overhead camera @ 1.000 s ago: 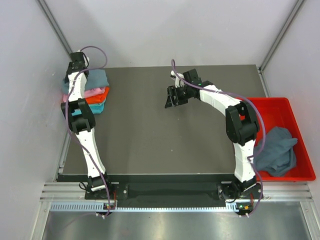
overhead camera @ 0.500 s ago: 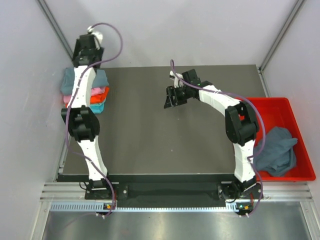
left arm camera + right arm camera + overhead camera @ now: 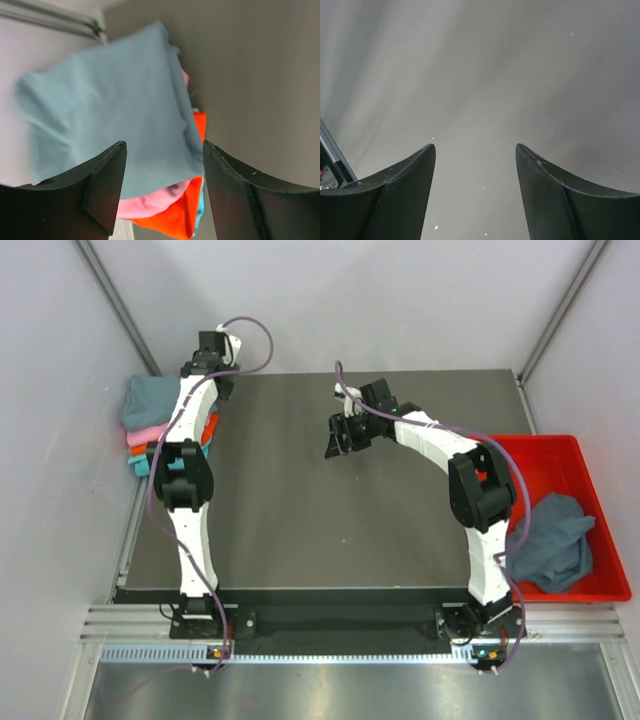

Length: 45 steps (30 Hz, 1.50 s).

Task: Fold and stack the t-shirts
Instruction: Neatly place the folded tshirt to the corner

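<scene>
- Top: crumpled grey shirt (image 3: 555, 540) lay in red tray (image 3: 600, 592), rightward of right gripper (image 3: 340, 440), which was the nearer one to the tray.
- Left wrist: left gripper (image 3: 162, 150) wide, empty, above folded stack (image 3: 110, 115).
- Right wrist: right gripper wide, empty, over table (image 3: 520, 75).

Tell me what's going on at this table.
Two robot arms are folding and stacking t-shirts. A folded stack sits at the far left corner of the table, blue-grey on top of pink, orange and teal. The left tool hovers open near it, holding nothing. The right tool is open over the table. One crumpled blue-grey t-shirt waits in the red tray.
</scene>
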Each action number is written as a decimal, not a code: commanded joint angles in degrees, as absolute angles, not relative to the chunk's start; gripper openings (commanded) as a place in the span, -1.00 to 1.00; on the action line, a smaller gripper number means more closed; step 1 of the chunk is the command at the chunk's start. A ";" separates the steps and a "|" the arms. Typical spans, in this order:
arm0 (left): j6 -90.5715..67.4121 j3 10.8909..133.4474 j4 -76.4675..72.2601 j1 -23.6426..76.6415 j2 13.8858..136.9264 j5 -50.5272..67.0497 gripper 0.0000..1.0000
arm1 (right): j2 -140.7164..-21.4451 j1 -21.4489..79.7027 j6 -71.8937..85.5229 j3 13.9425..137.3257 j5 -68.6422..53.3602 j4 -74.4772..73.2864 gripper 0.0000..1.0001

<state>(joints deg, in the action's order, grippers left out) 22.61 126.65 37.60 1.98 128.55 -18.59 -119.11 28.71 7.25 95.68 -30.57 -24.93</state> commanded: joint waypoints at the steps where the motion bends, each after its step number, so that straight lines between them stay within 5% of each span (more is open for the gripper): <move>1: 21.97 131.12 40.68 2.11 131.29 -17.23 0.34 | -117.25 29.62 5.80 97.12 -30.32 -24.17 0.31; 11: 22.94 133.77 41.83 2.11 135.26 -19.69 0.25 | -118.48 29.53 5.89 98.70 -31.11 -23.91 0.31; 22: 20.92 127.62 46.31 0.44 129.82 -19.69 -0.48 | -119.44 29.53 6.42 99.49 -31.20 -23.64 0.31; 27: 19.60 124.21 48.51 -2.46 126.49 -18.20 -1.00 | -119.62 29.97 6.24 99.76 -31.03 -23.64 0.32; 38: 21.62 112.94 48.25 -3.34 113.03 -18.72 -0.99 | -120.67 31.20 7.03 100.19 -31.64 -23.38 0.32; 45: 18.90 116.97 51.59 -3.34 117.50 -17.32 -0.43 | -120.41 32.17 6.68 100.72 -31.20 -23.38 0.32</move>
